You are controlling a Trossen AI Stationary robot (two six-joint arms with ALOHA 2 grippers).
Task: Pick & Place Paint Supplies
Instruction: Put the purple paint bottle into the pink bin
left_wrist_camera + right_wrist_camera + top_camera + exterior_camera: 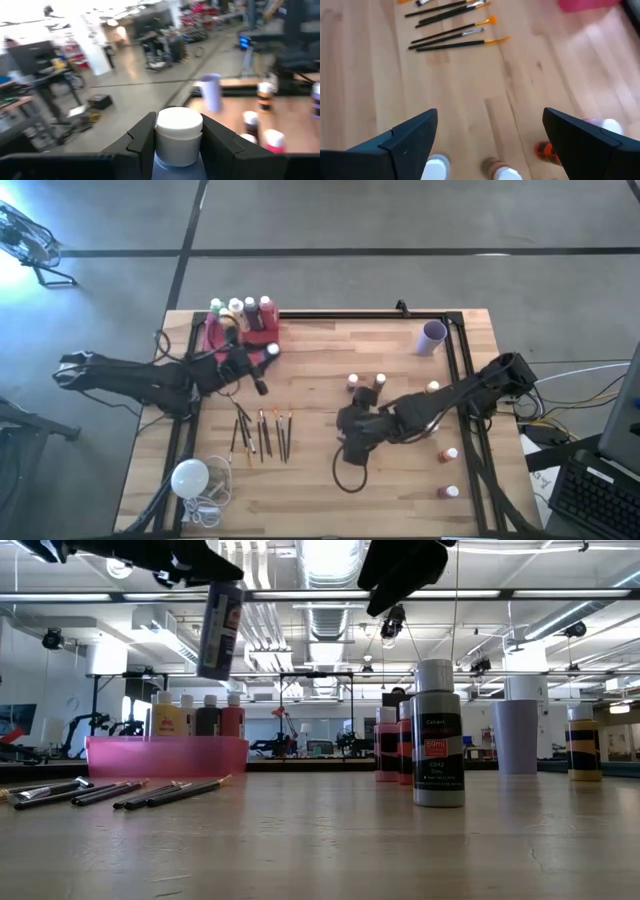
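Note:
My left gripper [266, 360] is shut on a dark bluish paint bottle [220, 630] with a white cap [179, 125], held high beside the pink tray [165, 755]. Several white-capped bottles [240, 307] stand in the tray's far part. Thin dark paintbrushes [262, 435] lie flat on the wooden table in front of the tray. My right gripper [352, 430] hovers open above the middle of the table with nothing between its fingers [410, 135]. Loose bottles [366, 381] stand upright just beyond it, and one grey bottle [438, 735] shows close in the low view. My left gripper pinches the bottle at its neck and white cap [179, 131], one finger [145, 137] on each side. The fingers come level from the table's left. The bottle hangs below them, slightly tilted and lifted clear of table and tray.
A purple cup [433, 337] stands at the far right. More small bottles [450, 453] stand near the right edge. A white round bulb with its cord [190, 477] lies at the near left corner. A black frame [465, 380] borders the table.

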